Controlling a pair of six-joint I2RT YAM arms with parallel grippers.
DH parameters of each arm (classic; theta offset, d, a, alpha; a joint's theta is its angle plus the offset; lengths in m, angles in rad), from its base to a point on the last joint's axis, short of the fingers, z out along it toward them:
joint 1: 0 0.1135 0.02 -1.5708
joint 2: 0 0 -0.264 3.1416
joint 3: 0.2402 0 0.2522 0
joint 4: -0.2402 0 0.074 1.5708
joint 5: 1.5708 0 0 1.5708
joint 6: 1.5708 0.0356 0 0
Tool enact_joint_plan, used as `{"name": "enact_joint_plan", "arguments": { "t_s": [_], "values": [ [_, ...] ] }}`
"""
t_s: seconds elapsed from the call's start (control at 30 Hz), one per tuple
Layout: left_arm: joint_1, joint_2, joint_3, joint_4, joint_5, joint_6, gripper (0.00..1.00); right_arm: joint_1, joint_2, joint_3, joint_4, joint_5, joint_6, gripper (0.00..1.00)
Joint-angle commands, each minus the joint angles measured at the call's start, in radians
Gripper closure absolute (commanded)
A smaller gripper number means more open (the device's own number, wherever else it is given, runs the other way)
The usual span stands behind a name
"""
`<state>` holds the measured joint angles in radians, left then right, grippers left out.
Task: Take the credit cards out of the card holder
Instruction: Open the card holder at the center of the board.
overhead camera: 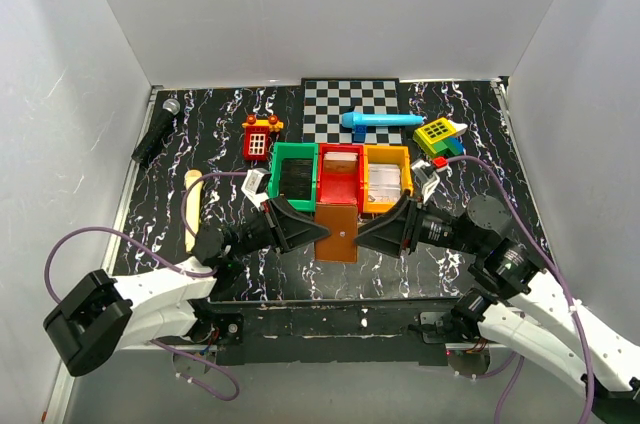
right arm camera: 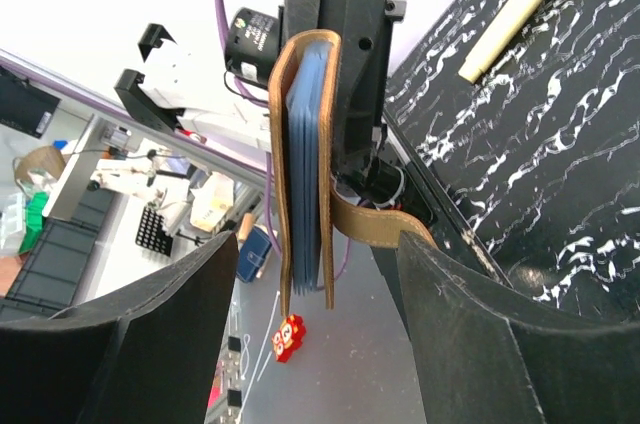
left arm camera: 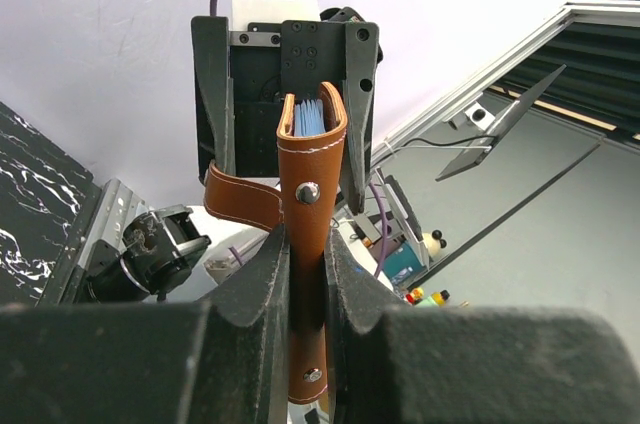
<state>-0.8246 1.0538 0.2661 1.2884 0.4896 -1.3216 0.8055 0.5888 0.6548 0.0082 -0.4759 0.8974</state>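
The brown card holder (overhead camera: pixel 338 232) is held on edge above the table's front, between my two grippers. My left gripper (overhead camera: pixel 318 234) is shut on its spine side; in the left wrist view the fingers (left arm camera: pixel 262 279) clamp the holder (left arm camera: pixel 308 194). Blue cards (left arm camera: pixel 310 116) show inside it. Its strap (left arm camera: pixel 238 199) hangs loose. My right gripper (overhead camera: pixel 364 236) is open. In the right wrist view its gripper (right arm camera: pixel 318 244) straddles the holder's (right arm camera: pixel 279 144) open edge without touching, and the stack of blue cards (right arm camera: pixel 308 184) shows between the covers.
Green (overhead camera: pixel 295 148), red (overhead camera: pixel 340 148) and orange (overhead camera: pixel 388 150) bins stand in a row just behind the holder. Behind them lie a checkered mat (overhead camera: pixel 350 96), a blue toy (overhead camera: pixel 380 121), a red toy (overhead camera: pixel 260 139) and a block toy (overhead camera: pixel 440 136). A microphone (overhead camera: pixel 157 132) and wooden stick (overhead camera: pixel 192 209) lie left.
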Motion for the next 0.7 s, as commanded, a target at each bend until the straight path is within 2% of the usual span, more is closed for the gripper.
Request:
{"name": "enact_joint_plan", "arguments": {
  "t_s": [0.0, 0.27, 0.67],
  "values": [
    [-0.001, 0.006, 0.019, 0.129, 0.024, -0.021, 1.00, -0.035, -0.023, -0.021, 0.154, -0.047, 0.066, 0.27],
    [-0.001, 0.041, 0.025, 0.203, 0.035, -0.045, 1.00, -0.068, -0.024, -0.073, 0.242, -0.075, 0.132, 0.28],
    [-0.001, 0.014, 0.022, 0.204, 0.032, -0.042, 1.00, -0.137, -0.053, -0.133, 0.282, -0.099, 0.186, 0.32]
  ]
}}
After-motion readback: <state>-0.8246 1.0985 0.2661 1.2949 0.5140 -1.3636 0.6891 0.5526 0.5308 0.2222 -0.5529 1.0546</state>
